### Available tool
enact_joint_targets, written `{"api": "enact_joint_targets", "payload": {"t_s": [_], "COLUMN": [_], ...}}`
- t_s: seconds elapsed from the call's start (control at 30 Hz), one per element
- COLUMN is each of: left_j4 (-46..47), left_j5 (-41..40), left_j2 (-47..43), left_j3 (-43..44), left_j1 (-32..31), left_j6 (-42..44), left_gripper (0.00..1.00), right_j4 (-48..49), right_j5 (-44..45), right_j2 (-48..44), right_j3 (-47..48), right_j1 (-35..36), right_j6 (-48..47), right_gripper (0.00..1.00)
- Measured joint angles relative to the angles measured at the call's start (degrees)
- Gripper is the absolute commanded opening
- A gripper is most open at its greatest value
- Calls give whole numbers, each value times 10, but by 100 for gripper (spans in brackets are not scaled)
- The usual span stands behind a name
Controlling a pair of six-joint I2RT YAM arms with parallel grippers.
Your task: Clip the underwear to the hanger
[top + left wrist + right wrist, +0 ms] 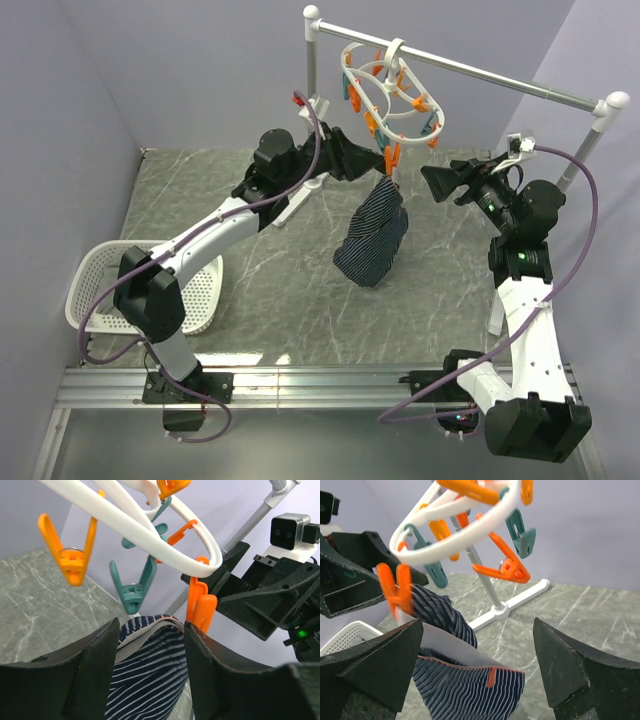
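Two grippers flank one orange peg. The left gripper [150, 629] has its jaws part-way apart and holds nothing; the striped cloth shows beyond the gap, not pinched. The right gripper [477, 626] is spread wide and empty, just on the other side of the cloth. Between them the peg [395, 592] bites the top edge of the underwear [372, 240]. The underwear hangs bunched from that single point, its lower end down near the table [260, 300]; I cannot tell whether it touches. The peg dangles from the hanger [135, 529], which hooks over the rail [470, 68].

The first clip looks made, so the step in hand is probably letting go and backing off. One peg leaves the garment lopsided. The next move likely calls for one gripper to lift the free end of the waistband to a neighbouring peg while the other squeezes that peg open. The hanger looks free to swing, so a hard tug could pull the cloth out of the first peg.
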Motion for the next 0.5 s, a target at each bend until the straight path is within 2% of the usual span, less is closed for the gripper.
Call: {"api": "enact_joint_targets", "payload": {"t_s": [0.27,0.5], "left_j4": [16,31], "left_j5": [22,57], "left_j2": [-43,-70], "left_j3": [-56,-94], "left_j1": [44,73], "left_j6": [6,17], "left_gripper": [65,63], "right_j4": [56,96], "right_j5": [-17,-27], "right_j2": [45,93], "right_j3": [22,57], "right_j1": [-14,-31], "right_j6": [0,-7], "right_gripper": [92,83]}}
